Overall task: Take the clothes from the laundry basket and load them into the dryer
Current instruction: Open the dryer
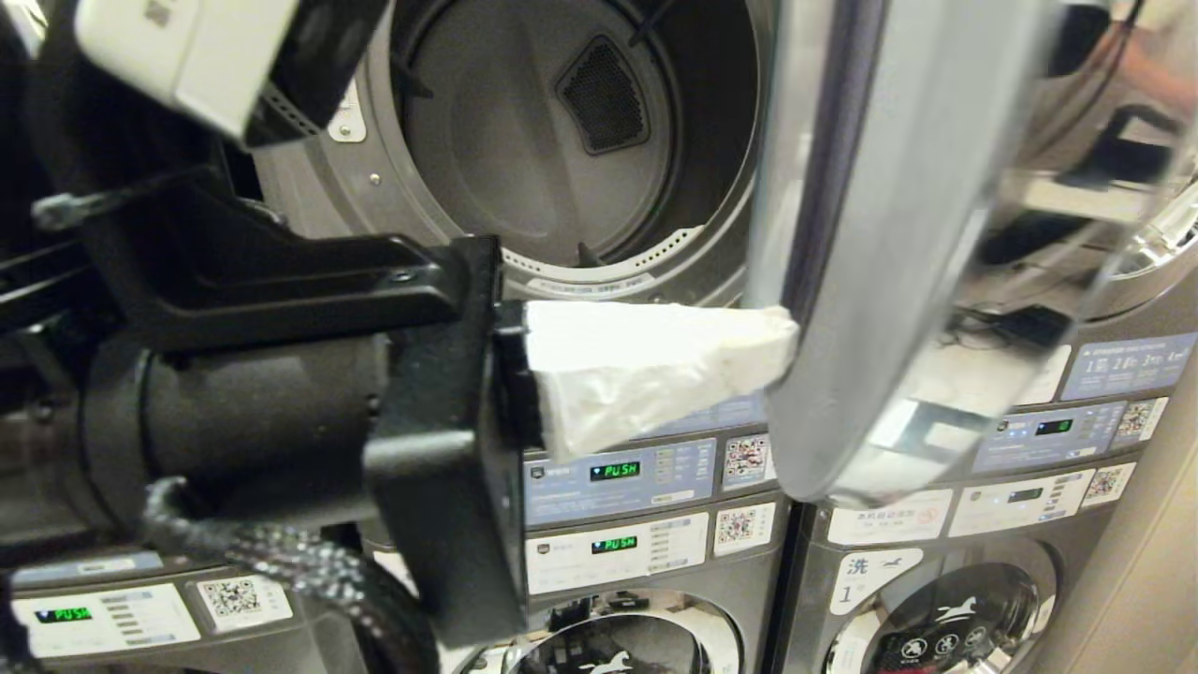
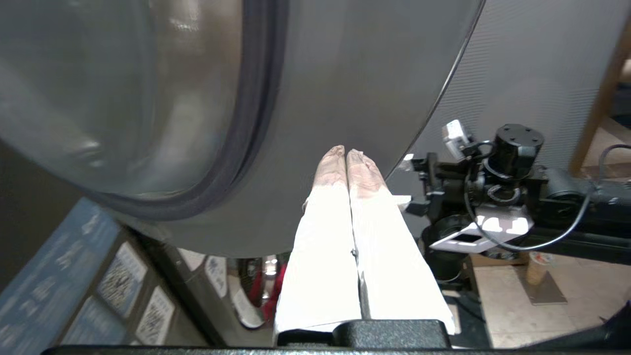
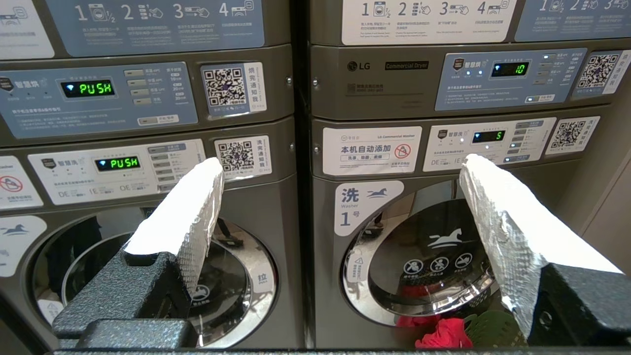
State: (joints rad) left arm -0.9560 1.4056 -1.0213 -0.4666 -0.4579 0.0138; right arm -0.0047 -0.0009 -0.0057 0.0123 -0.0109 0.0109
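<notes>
Your left gripper [image 1: 781, 342] is clenched with nothing between its pads, tips touching the edge of the open dryer door [image 1: 870, 234]. The dryer drum [image 1: 562, 122] gapes behind it. Your right gripper [image 3: 340, 177] is spread wide before the lower washers; red clothes [image 3: 441, 333] lie beside a green laundry basket [image 3: 485, 328] below.

Two grippers [image 2: 347, 154] [image 3: 340, 167], one open dryer door [image 1: 889, 234], four lit displays [image 3: 87, 88].
</notes>
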